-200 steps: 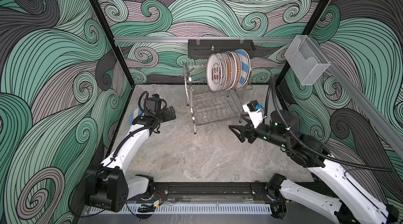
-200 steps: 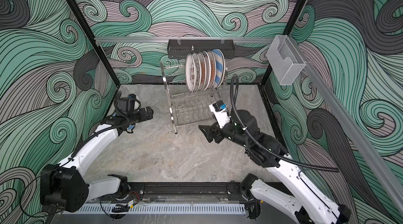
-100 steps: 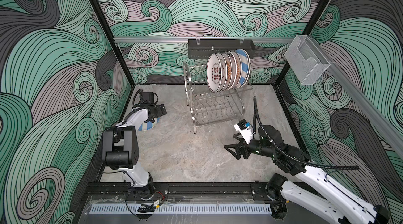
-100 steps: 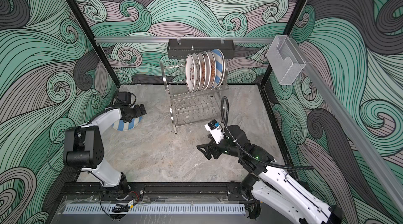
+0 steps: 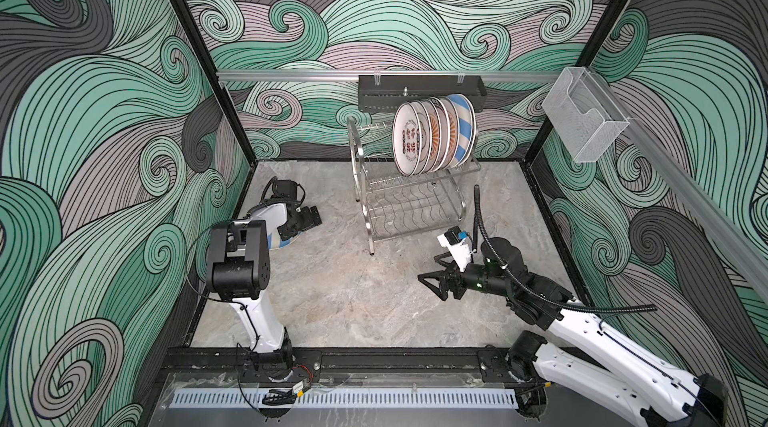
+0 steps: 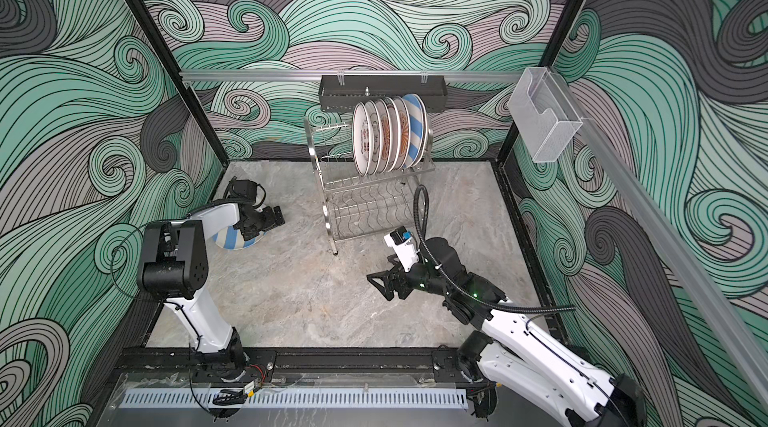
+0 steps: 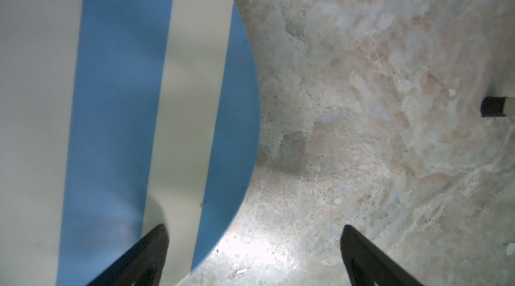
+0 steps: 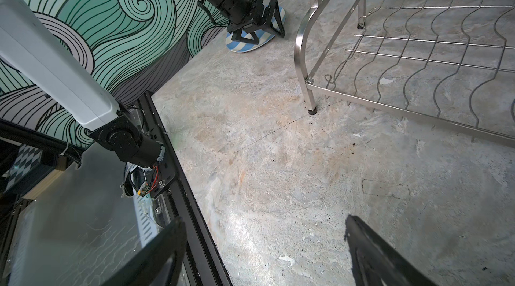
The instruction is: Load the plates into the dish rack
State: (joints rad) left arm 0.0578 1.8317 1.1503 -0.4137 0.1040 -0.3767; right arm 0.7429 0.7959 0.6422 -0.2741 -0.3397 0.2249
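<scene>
Judging by how things lie, the loading is nearly finished: about six plates point(image 5: 432, 136) stand on edge, packed side by side, on the upper tier of the dish rack point(image 5: 409, 213), its lower shelf bare, while one blue-and-white striped plate point(image 6: 237, 240) lies flat on the table point(image 5: 353, 312) near the left wall, well apart from the rack (the only plate I can find outside it). The left arm is folded back on itself, elbow raised, with the left gripper point(image 7: 253, 231) pointed down above that plate's rim, jaws spread and holding nothing, one finger point(image 7: 150, 245) above the stripes, the other above bare table; whether either touches I cannot tell. The right gripper point(image 5: 432, 285) hovers low in front of the rack, aimed toward the left, jaws wide apart and empty
</scene>
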